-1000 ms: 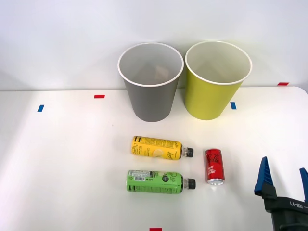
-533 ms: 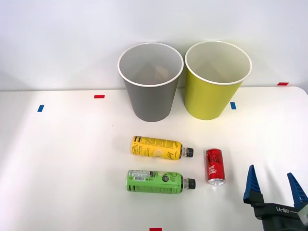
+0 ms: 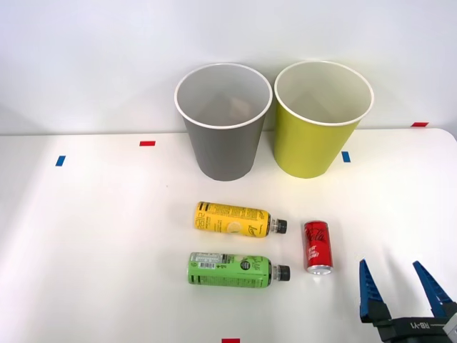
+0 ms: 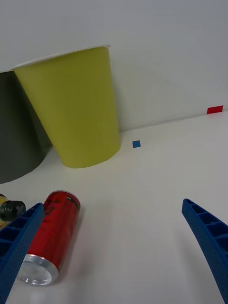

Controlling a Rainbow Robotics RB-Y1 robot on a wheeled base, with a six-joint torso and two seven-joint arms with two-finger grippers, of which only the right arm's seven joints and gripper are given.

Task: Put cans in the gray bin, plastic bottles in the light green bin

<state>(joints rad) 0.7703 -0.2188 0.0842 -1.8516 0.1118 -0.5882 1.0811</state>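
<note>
Right end effector [image 3: 402, 286] has slid left along the near edge of the tabletop [image 3: 93, 236] over the last second — fingers spread wide, holding nothing, now just right of the red can [image 3: 318, 246]. The can lies on its side beside the yellow-labelled bottle [image 3: 234, 219] and green-labelled bottle [image 3: 232, 270]. Likely lining up a grasp for the gray bin [image 3: 224, 121], not the light green bin [image 3: 323, 118].

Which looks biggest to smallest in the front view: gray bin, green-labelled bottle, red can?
1. gray bin, clearly largest.
2. green-labelled bottle, longer than the can.
3. red can, smallest.
</note>
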